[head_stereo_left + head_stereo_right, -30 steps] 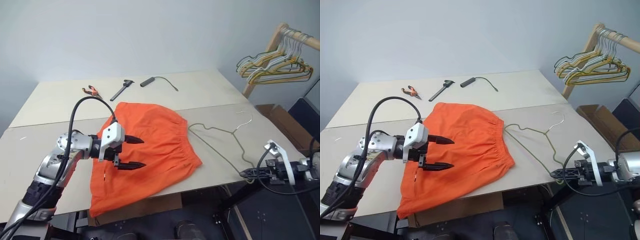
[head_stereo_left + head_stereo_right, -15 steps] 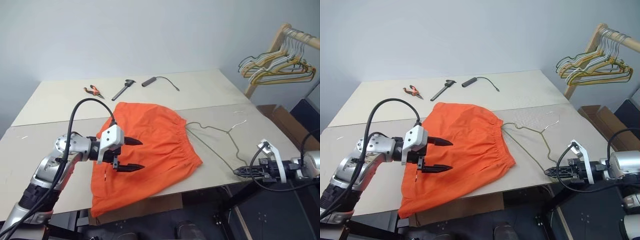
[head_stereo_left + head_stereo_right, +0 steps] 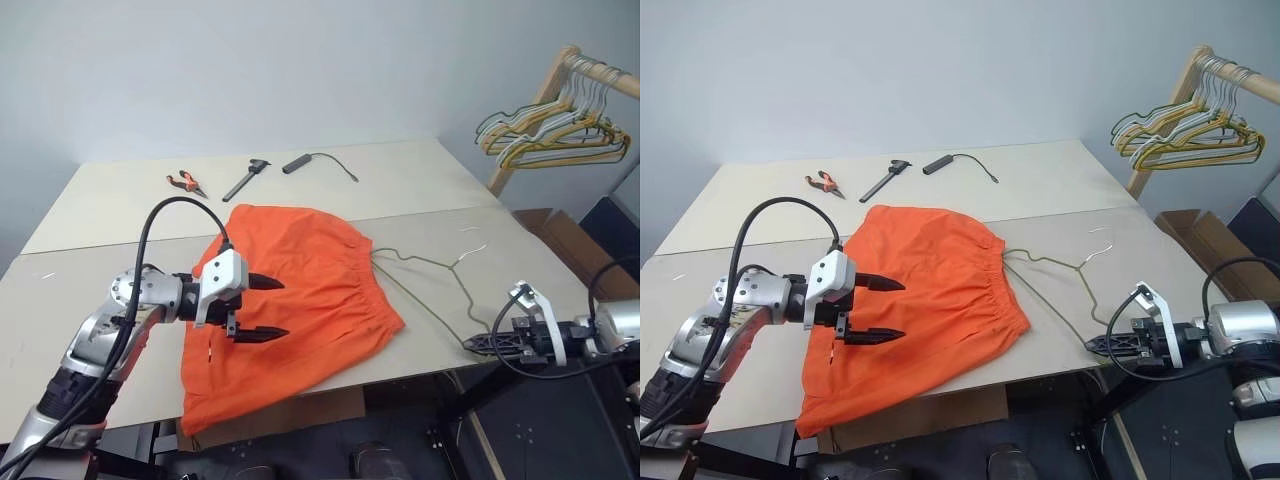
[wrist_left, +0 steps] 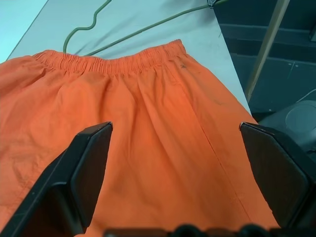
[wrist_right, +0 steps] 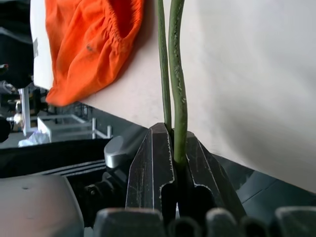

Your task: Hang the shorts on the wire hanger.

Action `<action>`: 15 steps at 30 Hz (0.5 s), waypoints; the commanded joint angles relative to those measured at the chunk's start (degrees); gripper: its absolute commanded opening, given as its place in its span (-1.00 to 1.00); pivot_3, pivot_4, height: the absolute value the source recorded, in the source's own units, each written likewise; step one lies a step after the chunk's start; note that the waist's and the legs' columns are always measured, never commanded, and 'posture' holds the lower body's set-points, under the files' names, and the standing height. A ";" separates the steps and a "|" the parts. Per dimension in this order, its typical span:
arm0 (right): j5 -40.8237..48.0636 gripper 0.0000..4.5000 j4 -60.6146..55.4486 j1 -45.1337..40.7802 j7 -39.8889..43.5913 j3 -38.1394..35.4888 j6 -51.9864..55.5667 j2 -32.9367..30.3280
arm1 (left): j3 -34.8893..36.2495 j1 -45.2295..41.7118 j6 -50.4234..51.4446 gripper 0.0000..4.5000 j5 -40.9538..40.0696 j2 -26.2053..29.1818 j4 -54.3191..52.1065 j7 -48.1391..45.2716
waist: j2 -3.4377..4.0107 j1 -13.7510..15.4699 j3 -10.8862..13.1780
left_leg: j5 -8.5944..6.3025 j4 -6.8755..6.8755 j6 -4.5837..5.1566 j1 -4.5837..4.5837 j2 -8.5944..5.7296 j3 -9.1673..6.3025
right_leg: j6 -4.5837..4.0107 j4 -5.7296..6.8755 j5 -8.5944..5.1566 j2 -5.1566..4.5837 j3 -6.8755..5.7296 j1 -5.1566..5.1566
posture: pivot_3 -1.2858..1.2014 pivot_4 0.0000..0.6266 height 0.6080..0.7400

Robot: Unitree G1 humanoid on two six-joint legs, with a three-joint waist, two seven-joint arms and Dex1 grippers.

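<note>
The shorts (image 3: pixel 295 305) lie flat on the table (image 3: pixel 90 290), near edge overhanging, with the wire hanger (image 3: pixel 440 285) just right of the waistband. The left gripper (image 3: pixel 262 307), fingers spread wide, hovers above the shorts. The right gripper (image 3: pixel 475 345) pinches the wire hanger's near corner at the table's near-right edge.

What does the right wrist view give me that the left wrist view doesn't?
Right wrist view: the right gripper shut on the wire hanger at the table edge. Left wrist view: the left gripper open above the shorts, touching nothing, with the waistband laid out whole. Both show orange fabric and olive wire lying on the table.
</note>
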 commanded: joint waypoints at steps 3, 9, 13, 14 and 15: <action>0.20 -1.00 -0.62 -3.16 5.71 2.11 -1.79 0.03 | 1.56 0.31 -0.89 0.99 -0.27 0.36 -1.99 0.73 | 0.01 0.16 0.00 | 0.00 0.00 0.00 -0.01 -0.01 -0.01 | 0.00 0.00 0.00 -0.01 0.00 0.00 | -0.03 -1.00 1.00; -1.97 -1.00 6.24 -8.80 5.87 5.99 -3.73 3.75 | 0.86 0.15 -1.16 0.99 0.01 -0.34 -2.05 1.38 | 0.01 0.12 0.00 | 0.00 0.01 0.00 0.02 0.00 0.00 | 0.00 0.04 0.00 0.00 0.01 0.00 | -0.02 -1.00 1.00; -4.69 -1.00 15.03 -14.33 5.87 7.18 -5.85 7.88 | 0.40 -0.69 -0.88 0.99 0.08 -1.16 -2.12 1.87 | 0.02 -0.12 -0.01 | 0.00 0.03 0.00 0.05 -0.01 0.02 | -0.02 0.09 0.01 0.00 0.05 0.01 | -0.02 -1.00 1.00; -5.49 -1.00 16.73 -15.39 5.87 7.35 -6.55 8.76 | 0.43 -0.68 -0.84 0.99 0.12 -1.24 -2.14 1.92 | 0.02 -0.11 -0.01 | 0.00 0.03 0.00 0.05 -0.02 0.00 | -0.02 0.09 0.01 0.00 0.03 0.00 | -0.02 -1.00 1.00; -5.94 -1.00 17.97 -16.21 5.87 7.63 -7.31 9.55 | 0.47 -0.44 -1.05 0.99 0.24 -1.24 -2.08 1.87 | 0.02 -0.07 -0.01 | 0.00 0.02 0.00 0.04 -0.01 -0.01 | -0.02 0.09 0.01 0.00 0.02 0.00 | -0.02 -1.00 1.00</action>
